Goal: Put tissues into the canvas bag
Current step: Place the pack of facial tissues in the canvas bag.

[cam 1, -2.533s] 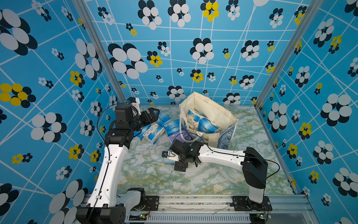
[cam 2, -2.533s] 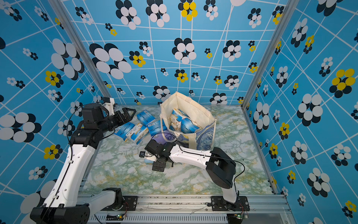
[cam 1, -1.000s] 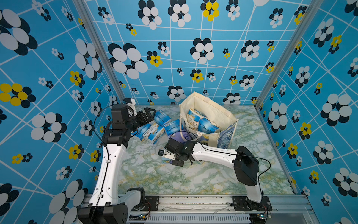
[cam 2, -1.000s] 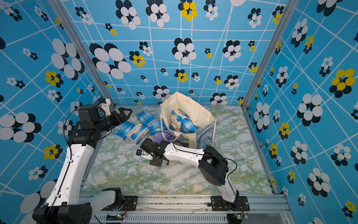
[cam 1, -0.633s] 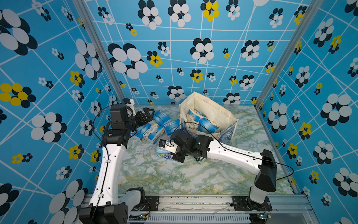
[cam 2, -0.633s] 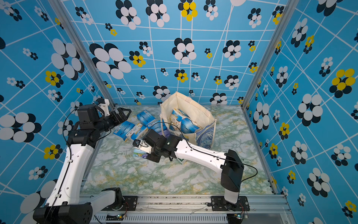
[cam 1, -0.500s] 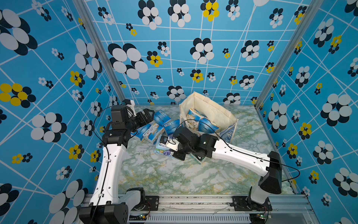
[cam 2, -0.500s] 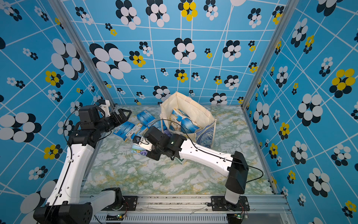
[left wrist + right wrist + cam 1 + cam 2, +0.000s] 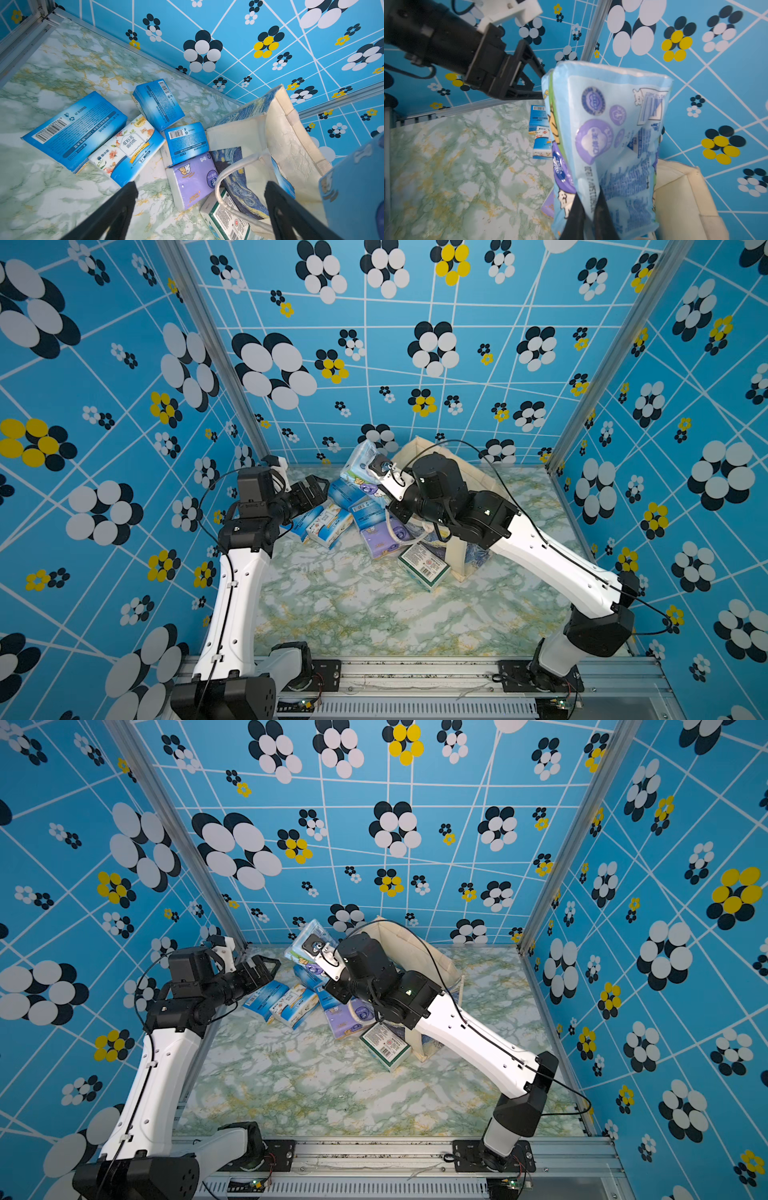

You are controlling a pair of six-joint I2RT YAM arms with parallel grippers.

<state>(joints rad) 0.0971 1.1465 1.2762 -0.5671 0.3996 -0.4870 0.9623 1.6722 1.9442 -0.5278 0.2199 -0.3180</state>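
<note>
Your right gripper is clamped tight on the lower edge of a pale blue pack, pinching the wrapper between closed jaws. You hold that pack upright in the air, clear of the tabletop. In both top views it shows close beside the rim of the bag, on the side where the loose packs lie.

Your left gripper hangs wide open and empty above those loose packs. In the left wrist view a large blue pack lies flat with a floral pack touching its long side. A blue pack by the wall sits just beyond them. A small blue pack rests partly on the lilac pack, and both lie against the bag's painted side. A green-white pack lies at the bag's foot, just beside the lilac one.

The bag stands mouth up near the back wall. Your right arm covers most of its opening in the top views, so you cannot see what is inside.
</note>
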